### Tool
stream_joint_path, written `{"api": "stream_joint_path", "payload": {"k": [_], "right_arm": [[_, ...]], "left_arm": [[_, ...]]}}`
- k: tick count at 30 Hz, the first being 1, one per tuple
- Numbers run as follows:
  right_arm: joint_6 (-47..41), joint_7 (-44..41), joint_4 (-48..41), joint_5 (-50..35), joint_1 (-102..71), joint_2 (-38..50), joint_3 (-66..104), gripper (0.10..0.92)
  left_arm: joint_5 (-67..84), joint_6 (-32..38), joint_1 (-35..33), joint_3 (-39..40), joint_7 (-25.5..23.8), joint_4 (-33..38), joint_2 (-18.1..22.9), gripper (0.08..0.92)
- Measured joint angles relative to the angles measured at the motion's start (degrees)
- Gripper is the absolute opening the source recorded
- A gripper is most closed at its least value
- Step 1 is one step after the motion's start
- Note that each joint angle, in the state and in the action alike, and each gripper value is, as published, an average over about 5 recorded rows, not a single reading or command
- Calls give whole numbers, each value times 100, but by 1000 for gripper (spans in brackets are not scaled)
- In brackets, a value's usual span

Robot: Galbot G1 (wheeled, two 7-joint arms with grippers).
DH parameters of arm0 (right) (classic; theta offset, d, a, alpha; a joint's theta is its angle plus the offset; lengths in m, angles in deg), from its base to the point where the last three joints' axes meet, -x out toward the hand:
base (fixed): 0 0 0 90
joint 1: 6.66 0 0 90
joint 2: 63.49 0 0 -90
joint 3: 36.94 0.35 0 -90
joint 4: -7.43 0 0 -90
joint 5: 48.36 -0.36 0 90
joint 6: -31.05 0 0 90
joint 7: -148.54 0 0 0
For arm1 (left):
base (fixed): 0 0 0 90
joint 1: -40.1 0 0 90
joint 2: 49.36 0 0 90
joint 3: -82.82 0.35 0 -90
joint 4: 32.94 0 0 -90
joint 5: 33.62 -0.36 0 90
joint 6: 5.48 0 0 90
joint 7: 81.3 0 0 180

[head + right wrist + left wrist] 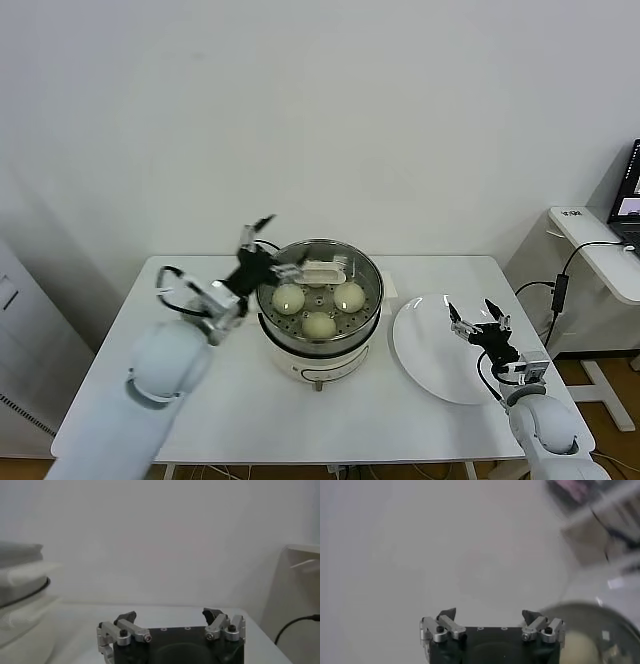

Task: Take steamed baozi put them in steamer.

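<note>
Steamer (pixel 318 330) sits mid-table with its glass lid (pixel 320 268) apparently on; 4 baozi (pixel 319 324) are visible inside at about 9, 3, 6 and 12 o'clock, and the white plate (pixel 440 350) at its 3 o'clock looks bare. Left gripper (pixel 262 235) hangs at the steamer's 10 o'clock rim, fingers spread wide, gripping nothing. Right gripper (pixel 478 317) idles over the plate, jaws open and empty; to finish well, lift the left arm straight up and back so the fingers clear the rim without nudging the lid.

It looks like a lab or office test room: a plain white rectangular table (pixel 200 390) against a bare white wall (pixel 320 100), and a white side desk (pixel 600 250) carrying a dark laptop (pixel 628 195) with trailing black cables (pixel 560 285).
</note>
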Motion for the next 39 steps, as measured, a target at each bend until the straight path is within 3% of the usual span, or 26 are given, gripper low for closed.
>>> {"api": "stream_joint_path", "payload": {"k": [5,12,26,39], "right_arm": [[-33,73,118,0,-54,18,58,823],[-129,167,284,-55,-218,-28,189,823],[-231,184,477,-112,-544,-116,308,823],[-354,220,495,-104,-602,-173,369,823]], "left_arm": [[1229,21,-473,-728,534,-195,-57,823],[1977,284,-1060,-1238,878,-851,-161,823],[2025,840,-1638,-1330,1110,-1886,-60,823],[1951,942,-1764,-1380,1197,-2172,-5,823]]}}
